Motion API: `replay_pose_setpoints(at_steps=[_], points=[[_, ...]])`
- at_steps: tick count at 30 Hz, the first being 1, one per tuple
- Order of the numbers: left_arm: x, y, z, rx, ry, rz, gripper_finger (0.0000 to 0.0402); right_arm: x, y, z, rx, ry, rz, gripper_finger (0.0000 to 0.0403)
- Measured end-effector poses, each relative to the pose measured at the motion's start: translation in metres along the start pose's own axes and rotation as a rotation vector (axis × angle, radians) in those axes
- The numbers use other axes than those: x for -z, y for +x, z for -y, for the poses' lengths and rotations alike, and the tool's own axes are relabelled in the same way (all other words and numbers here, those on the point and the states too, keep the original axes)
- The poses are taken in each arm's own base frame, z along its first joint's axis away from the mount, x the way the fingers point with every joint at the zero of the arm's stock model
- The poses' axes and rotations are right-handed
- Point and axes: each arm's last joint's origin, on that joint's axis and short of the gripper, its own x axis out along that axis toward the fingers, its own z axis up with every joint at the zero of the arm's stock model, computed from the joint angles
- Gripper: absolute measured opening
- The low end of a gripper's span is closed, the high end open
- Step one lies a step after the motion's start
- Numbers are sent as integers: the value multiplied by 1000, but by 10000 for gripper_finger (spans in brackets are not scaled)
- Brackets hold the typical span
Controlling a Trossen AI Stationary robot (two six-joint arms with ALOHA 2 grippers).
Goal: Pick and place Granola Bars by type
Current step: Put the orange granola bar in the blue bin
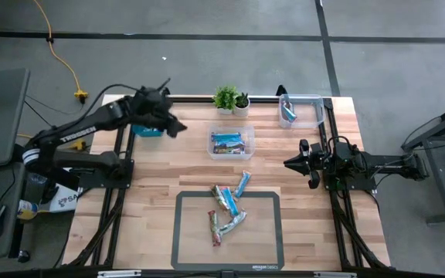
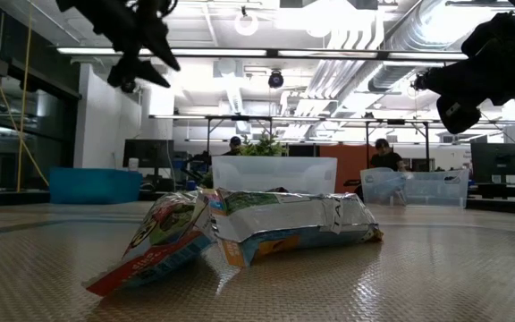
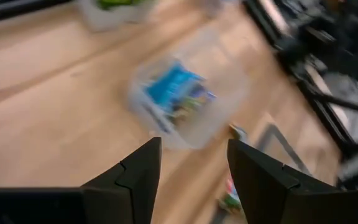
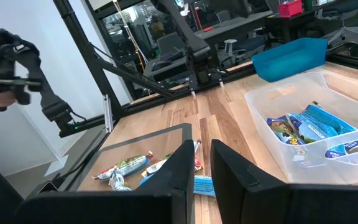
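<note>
granola bars [image 1: 229, 207]: a loose cluster of foil-wrapped bars, green, red and light blue, lying on and just over the far edge of a dark-bordered mat [image 1: 269, 255] at the near middle of the wooden table [image 1: 168, 170]; one light blue bar [image 1: 242, 184] lies slanted just beyond the mat's far edge. more light blue bars sit inside a clear bin [image 1: 249, 136] at the table's centre, and others in a second clear bin [image 1: 315, 100] at the far right corner.

blue tray [image 1: 149, 132]: far left of the table, partly hidden under the left arm.

two small potted plants [image 1: 230, 99]: far edge, between tray and corner bin.

left gripper [image 1: 173, 126]: raised above the table beside the blue tray, fingers partly open, nothing between them; its wrist view looks down toward the centre bin.

right gripper [image 1: 290, 163]: hanging above the right side of the table, pointing toward the centre, fingers drawn narrow with a slim gap, empty.

people: figures seen far off in the room behind the table.
</note>
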Motion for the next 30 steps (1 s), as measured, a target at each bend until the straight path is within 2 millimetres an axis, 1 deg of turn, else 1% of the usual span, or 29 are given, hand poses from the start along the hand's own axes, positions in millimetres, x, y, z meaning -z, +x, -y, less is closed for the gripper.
replay_pose_setpoints(at_steps=[4, 7, 14, 19, 22, 26, 30], points=[[15, 2, 23, 69, 89, -44, 182, 0, 0, 0, 0, 0, 0, 35], [25, 3, 39, 116, 101, -63, 182, 0, 0, 0, 0, 0, 0, 37], [50, 2, 64, 62, -100, -31, 182, 0, 0, 0, 0, 0, 0, 41], [65, -1, 77, 48, -164, -3, 182, 0, 0, 0, 0, 0, 0, 38], [77, 1, 86, 42, -150, -7, 182, 0, 0, 0, 0, 0, 0, 35], [94, 11, 99, 49, -89, -56, 182, 0, 0, 0, 0, 0, 0, 35], [110, 28, 114, 73, -16, -94, 182, 0, 0, 0, 0, 0, 0, 37]])
